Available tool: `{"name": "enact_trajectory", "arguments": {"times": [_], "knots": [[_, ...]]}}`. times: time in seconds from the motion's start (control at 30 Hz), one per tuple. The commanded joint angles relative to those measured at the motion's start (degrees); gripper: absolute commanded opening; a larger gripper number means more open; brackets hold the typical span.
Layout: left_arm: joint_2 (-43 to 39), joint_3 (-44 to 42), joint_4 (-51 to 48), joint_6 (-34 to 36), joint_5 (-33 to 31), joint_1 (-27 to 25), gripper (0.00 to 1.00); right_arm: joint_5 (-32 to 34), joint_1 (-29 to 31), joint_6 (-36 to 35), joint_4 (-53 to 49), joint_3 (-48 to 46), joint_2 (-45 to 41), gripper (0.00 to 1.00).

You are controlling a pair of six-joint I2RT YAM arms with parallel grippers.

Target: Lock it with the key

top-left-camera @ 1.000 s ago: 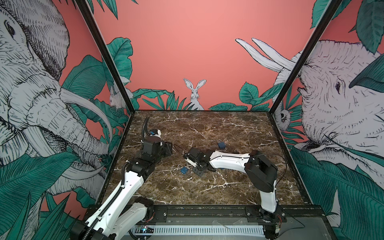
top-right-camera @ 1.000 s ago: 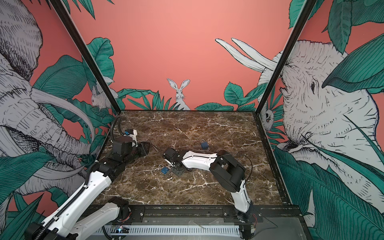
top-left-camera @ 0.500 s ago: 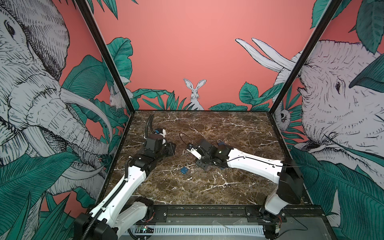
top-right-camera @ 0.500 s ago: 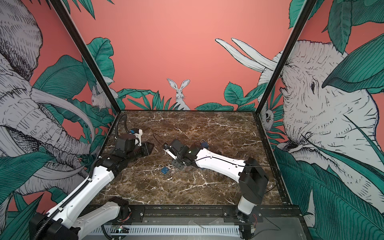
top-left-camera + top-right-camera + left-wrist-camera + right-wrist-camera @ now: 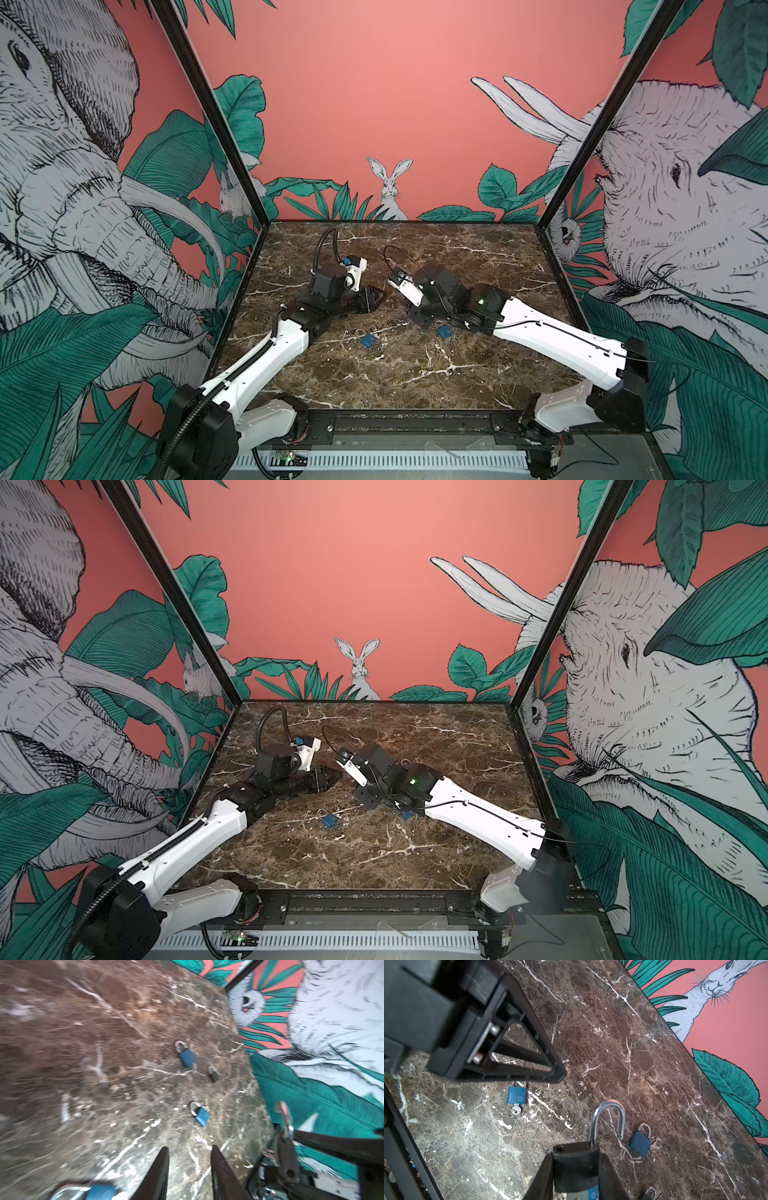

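My right gripper (image 5: 575,1167) is shut on a dark padlock (image 5: 576,1164), held above the marble table. Its silver shackle (image 5: 608,1118) stands open, one leg free of the body. No key shows in this padlock. In the left wrist view the same padlock (image 5: 287,1153) hangs at the side. My left gripper (image 5: 189,1167) is open and holds nothing. In both top views the left gripper (image 5: 376,297) (image 5: 334,776) points at the right gripper (image 5: 417,318) (image 5: 365,798) a short way off. A key (image 5: 514,1111) sticks out of a blue padlock (image 5: 516,1095) on the table.
More padlocks lie on the marble table (image 5: 415,374): a blue padlock (image 5: 368,340) in front of the grippers, another blue one (image 5: 444,331) under the right arm, and a small black one (image 5: 213,1075). One finger (image 5: 508,1074) of the left gripper looms close to the right wrist camera.
The left gripper has moved right, toward the middle. The right arm has unfolded and its gripper, still holding the padlock, has risen, away from the blue padlock on the table.
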Motion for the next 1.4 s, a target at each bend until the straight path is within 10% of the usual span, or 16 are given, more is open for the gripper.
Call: {"name": "enact_trajectory", "arguments": {"times": [0.0, 1.37], "knots": [[0.2, 2.4, 6.1, -2.4, 4.9, -0.6, 0.38, -0.6, -0.4, 0.2, 1.1, -0.4, -0.7, 0.13], [10.5, 8.4, 11.6, -5.5, 11.3, -4.5, 0.27, -2.5, -1.7, 1.1, 2.1, -1.0, -0.3, 0.12]]}}
